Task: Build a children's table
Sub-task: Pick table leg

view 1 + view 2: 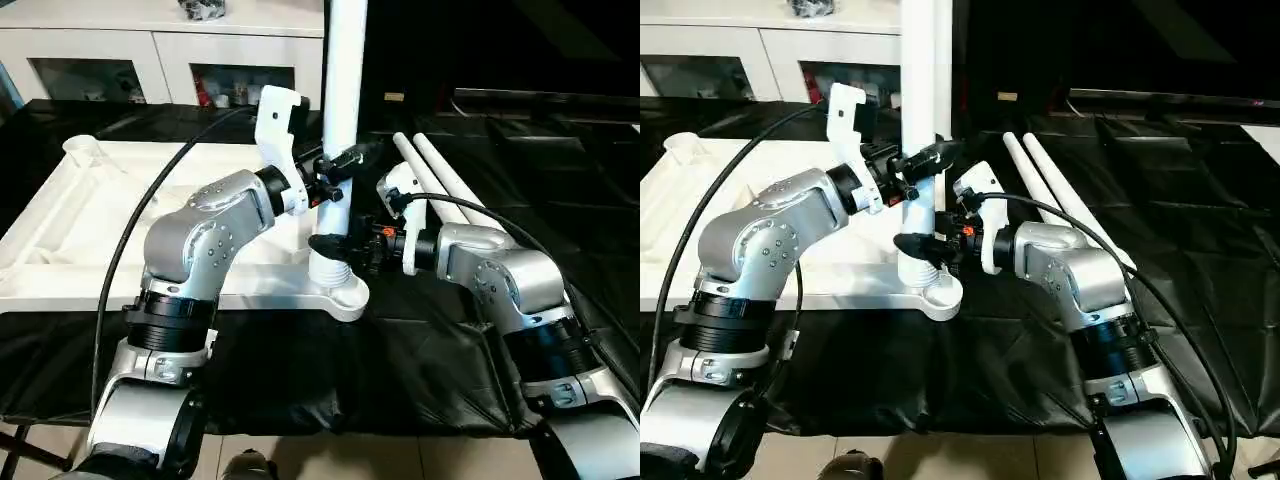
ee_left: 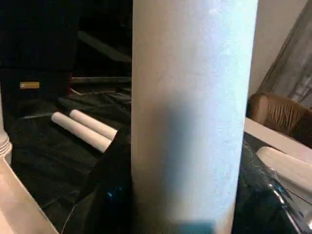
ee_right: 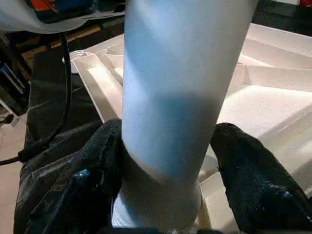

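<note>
Standing upright in the near corner socket (image 1: 340, 292) of the upside-down table top (image 1: 120, 215), one white tube leg (image 1: 343, 90) has both grippers around it. Left gripper (image 1: 335, 172) clasps the leg partway up, black fingers (image 2: 105, 180) pressed to it. Right gripper (image 1: 345, 248) sits low by the threaded base, its fingers (image 3: 253, 180) either side of the tube, slightly apart from it. Two spare legs (image 1: 440, 180) lie on the black cloth (image 1: 400, 350), beside the top.

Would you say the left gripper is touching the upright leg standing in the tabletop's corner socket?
Touching. In the left eye view the left gripper has its black fingers closed around the upright leg, no gap visible; the left wrist view shows the leg pressed between them.
</note>
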